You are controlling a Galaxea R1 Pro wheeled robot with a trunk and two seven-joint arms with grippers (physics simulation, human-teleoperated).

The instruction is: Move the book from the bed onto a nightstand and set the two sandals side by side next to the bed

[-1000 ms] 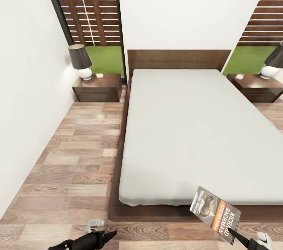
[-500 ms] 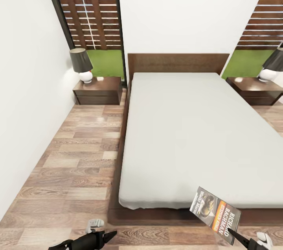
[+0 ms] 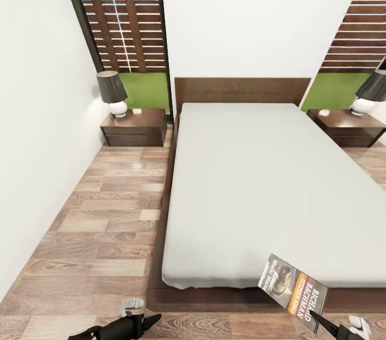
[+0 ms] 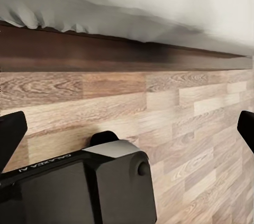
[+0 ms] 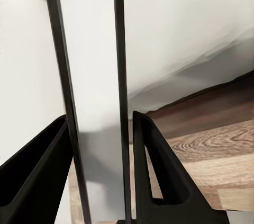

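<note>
My right gripper (image 3: 317, 320) is shut on the book (image 3: 294, 286), a dark paperback with an orange band. It holds the book tilted in the air at the bed's foot edge, well away from the corner. In the right wrist view the book (image 5: 92, 49) stands edge-on between the two black fingers (image 5: 153, 171). The bed (image 3: 257, 184) has a pale grey mattress and a brown headboard. A dark nightstand (image 3: 134, 128) stands at its left, another nightstand (image 3: 348, 128) at its right. My left gripper (image 3: 153, 319) is open and empty, low over the floor by the bed frame (image 4: 106, 52). The sandals are out of view.
Each nightstand carries a lamp with a dark shade (image 3: 112, 91) (image 3: 370, 93). A strip of wood-plank floor (image 3: 102, 222) runs between the bed and the white wall (image 3: 37, 142) on the left. Slatted windows flank the headboard.
The whole picture has shifted: bed, headboard and nightstands sit slightly lower, so the camera has moved. Both grippers and the held book keep their places in the frame.
</note>
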